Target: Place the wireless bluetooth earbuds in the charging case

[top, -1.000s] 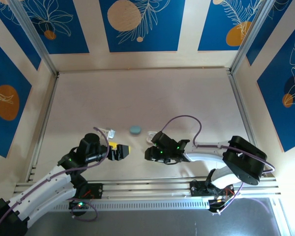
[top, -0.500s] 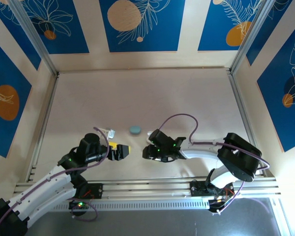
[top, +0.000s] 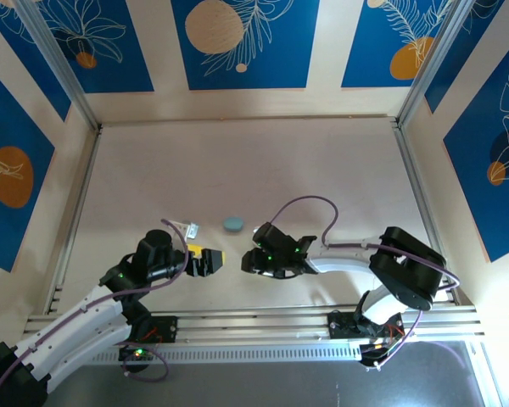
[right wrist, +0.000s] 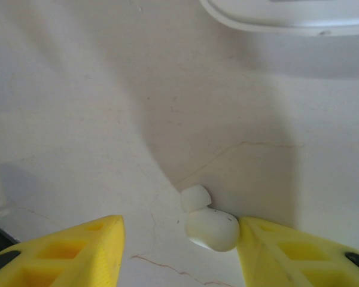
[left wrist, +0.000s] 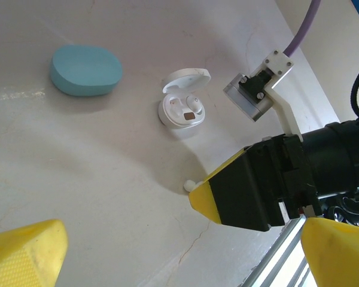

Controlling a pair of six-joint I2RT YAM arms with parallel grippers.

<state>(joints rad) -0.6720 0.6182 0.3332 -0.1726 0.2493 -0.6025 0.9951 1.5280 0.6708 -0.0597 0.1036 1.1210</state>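
Pale worktop (top: 237, 170) carries a white earbud (right wrist: 210, 228) near the open white case (left wrist: 182, 107), right fingers (right wrist: 66, 251) spread around it: pickup seems in hand, closing squarely next; left fingers (left wrist: 24, 251) hang apart, empty.

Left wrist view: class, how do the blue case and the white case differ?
Colour: the blue case is pale blue, the white case glossy white. Lid: the blue case is shut; the white case is hinged open, sockets showing. Both are small rounded cases lying on the table.
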